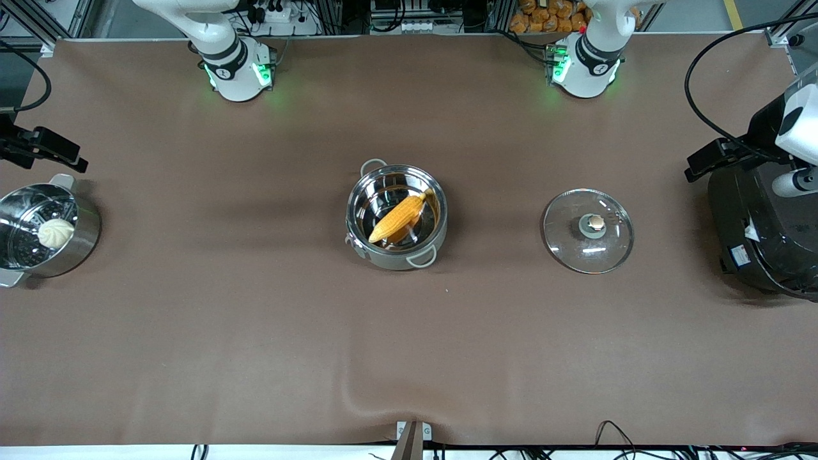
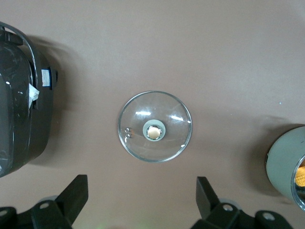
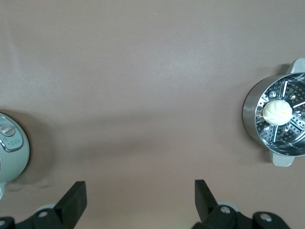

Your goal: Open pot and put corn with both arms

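- the brown cloth-covered table fills almost all the front view; it has a soft wrinkle at the edge nearest the front camera.
- the big black rounded electric cooker stands at the left arm's end, cut off by the picture edge.
- the steel steamer pot with perforated insert holds a white bun at the right arm's end.
- the round shiny stainless-steel pot is in the middle, uncovered; the yellow-orange corn cob lies slanted inside it.
- the clear glass lid with brass-coloured knob lies flat on the cloth between pot and cooker, apart from both.
- the left gripper hangs above the cloth beside the lid, fingers spread wide, holding nothing.
- the right gripper hangs over bare cloth, fingers also wide apart and empty.
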Robot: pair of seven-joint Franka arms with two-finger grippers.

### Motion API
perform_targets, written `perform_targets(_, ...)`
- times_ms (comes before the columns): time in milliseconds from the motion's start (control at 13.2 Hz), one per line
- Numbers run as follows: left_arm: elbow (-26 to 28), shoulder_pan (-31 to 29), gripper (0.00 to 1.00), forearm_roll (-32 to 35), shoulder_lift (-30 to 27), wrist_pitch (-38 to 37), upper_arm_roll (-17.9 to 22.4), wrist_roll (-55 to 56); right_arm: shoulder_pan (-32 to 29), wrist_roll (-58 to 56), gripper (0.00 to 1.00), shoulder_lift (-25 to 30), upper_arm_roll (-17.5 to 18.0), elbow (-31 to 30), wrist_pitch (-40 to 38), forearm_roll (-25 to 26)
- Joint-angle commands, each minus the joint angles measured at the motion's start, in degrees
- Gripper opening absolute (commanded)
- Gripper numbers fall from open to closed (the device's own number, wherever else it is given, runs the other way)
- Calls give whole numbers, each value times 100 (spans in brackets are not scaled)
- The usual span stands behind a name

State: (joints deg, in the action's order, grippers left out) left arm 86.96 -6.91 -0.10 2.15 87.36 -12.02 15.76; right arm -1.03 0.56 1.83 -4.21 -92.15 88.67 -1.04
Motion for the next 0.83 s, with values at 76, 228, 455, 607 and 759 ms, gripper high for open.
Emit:
perform_targets(76, -135, 14, 100, 133, 49, -228, -20, -117, -55, -21, 100, 195, 95, -145, -173, 87)
perform_targets(228, -135, -4, 100, 151, 49, -237, -20, -117, -47, 5, 100, 186, 95, -119, -359, 96)
perform_targets(455, -135, -21, 100, 160, 49, -237, -20, -108, -47, 5, 100, 178, 104, 74, -473, 131)
perform_targets(607, -135, -12, 100, 177, 40, -237, -29, -108, -38, 14, 100, 178, 122, 109, -517, 192)
perform_targets(759, -126, -13, 100, 256, 14, -237, -37, -108, -3, 14, 100, 151, 131, 189, -535, 183)
